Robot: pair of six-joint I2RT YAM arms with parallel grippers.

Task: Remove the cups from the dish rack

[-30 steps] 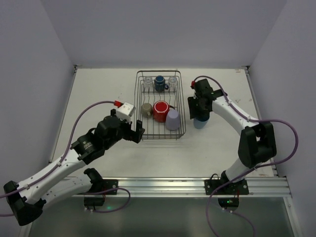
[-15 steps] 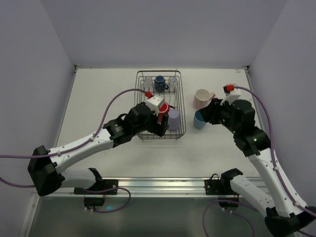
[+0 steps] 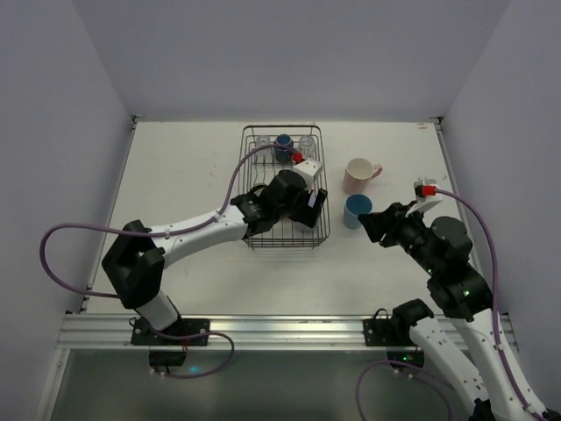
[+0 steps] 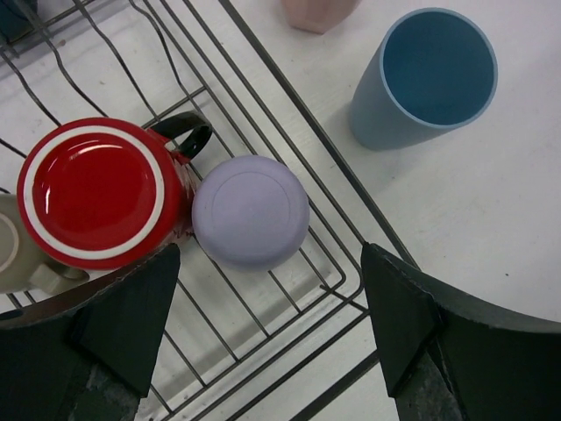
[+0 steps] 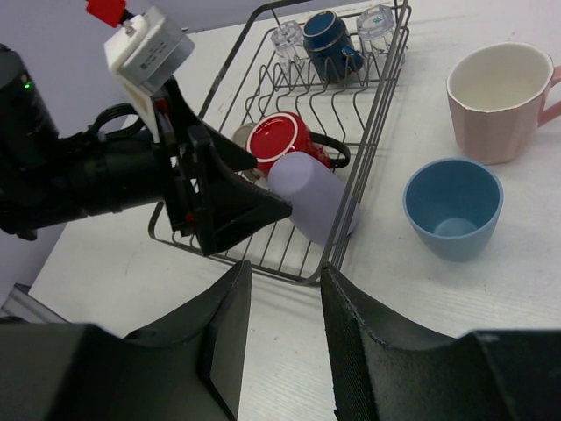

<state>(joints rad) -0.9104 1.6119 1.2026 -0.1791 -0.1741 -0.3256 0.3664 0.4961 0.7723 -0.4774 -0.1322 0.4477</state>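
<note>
Jaws on my left gripper [image 4: 267, 263] spread wide, empty, hovering over lavender cup [image 4: 250, 210], bottom-up in dish rack [image 4: 289, 114] corner beside red mug [image 4: 92, 202]. My right gripper [image 5: 280, 285] parted too, empty (pink mug [image 5: 504, 101], blue cup [image 5: 451, 206] already outside rack). Next, I reckon: drop, straddle lavender, squeeze, lift.

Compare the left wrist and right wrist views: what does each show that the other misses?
Left wrist only: a straight-down look at the upturned bases of the black-handled red mug and the round lavender cup, framed by the open left gripper. Right wrist only: the two clear glasses at the far end of the dark wire dish rack, plus the open right gripper. Both: dark blue mug, red mug, lavender cup, upright light blue tumbler, pink mug, rack.
</note>
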